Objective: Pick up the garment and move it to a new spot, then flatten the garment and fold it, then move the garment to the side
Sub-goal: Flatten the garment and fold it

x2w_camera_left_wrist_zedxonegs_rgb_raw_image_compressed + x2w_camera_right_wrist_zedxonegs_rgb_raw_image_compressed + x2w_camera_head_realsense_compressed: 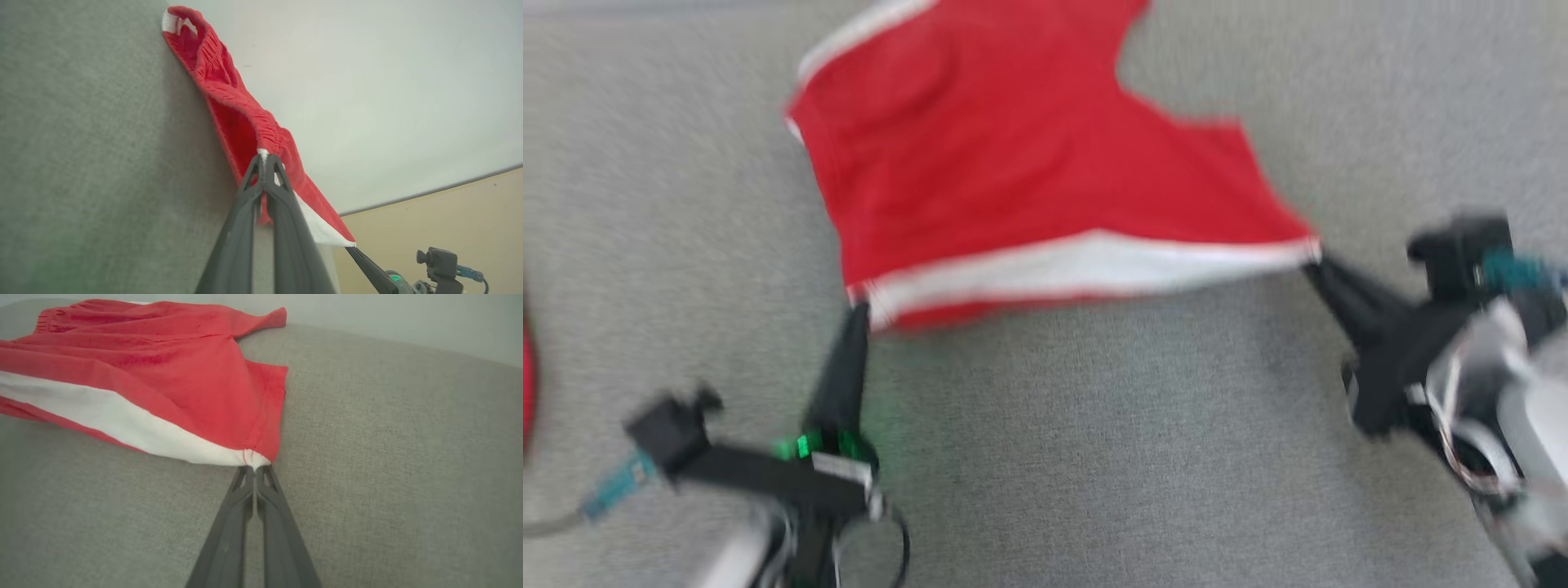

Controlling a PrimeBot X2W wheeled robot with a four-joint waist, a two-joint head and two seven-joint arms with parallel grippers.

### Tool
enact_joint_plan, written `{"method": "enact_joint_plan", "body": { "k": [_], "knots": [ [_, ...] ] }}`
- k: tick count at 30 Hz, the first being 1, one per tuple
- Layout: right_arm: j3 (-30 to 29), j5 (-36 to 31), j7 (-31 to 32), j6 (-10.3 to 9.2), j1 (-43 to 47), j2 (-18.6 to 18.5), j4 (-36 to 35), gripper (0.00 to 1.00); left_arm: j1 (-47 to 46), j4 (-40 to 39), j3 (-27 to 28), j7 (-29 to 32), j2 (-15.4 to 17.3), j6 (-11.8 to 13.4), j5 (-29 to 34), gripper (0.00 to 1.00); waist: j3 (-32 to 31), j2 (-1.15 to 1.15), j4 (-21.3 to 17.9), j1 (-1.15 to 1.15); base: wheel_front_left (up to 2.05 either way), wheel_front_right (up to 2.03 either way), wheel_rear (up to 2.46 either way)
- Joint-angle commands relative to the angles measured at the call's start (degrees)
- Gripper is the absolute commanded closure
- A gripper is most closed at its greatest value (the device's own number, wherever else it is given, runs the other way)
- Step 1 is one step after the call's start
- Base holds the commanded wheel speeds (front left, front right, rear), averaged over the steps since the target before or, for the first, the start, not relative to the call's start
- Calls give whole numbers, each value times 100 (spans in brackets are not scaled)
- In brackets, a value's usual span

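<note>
Red garment (1013,155), white side stripe, spread on grey cloth surface (1135,457)

Free across the wide near strip of grey table (1094,474), from the left fingers (848,367) over to the right fingers (1343,292). Barred farther out by the red garment (1013,163), pulled taut along its white-striped near edge and pinched tight at each end corner by a closed finger pair. Open also to the left of the garment, as far as a red shape (526,384) cut off by the head view's left border. Open too at the far right, past the garment's notch. Crowded at the lower left and the right edge by dark wrist housings and loose cables (886,535).
</note>
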Motion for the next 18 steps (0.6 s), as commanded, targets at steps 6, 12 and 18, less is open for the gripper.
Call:
{"method": "enact_joint_plan", "body": {
  "k": [6,12,18],
  "knots": [
    [-491,308,833,-13,1500,-145,-959,100,966,-217,-320,119,293,9,-277,100,-886,1,290,2,0,0,0],
    [-1066,710,2068,-13,3107,-153,-2121,100,1755,-478,-726,646,778,9,-485,100,-1150,1,431,2,0,0,0],
    [-1620,990,2921,-13,4168,196,-2810,100,2274,-936,-844,939,1140,22,-681,100,-1174,1,496,2,0,0,0]
  ]
}}
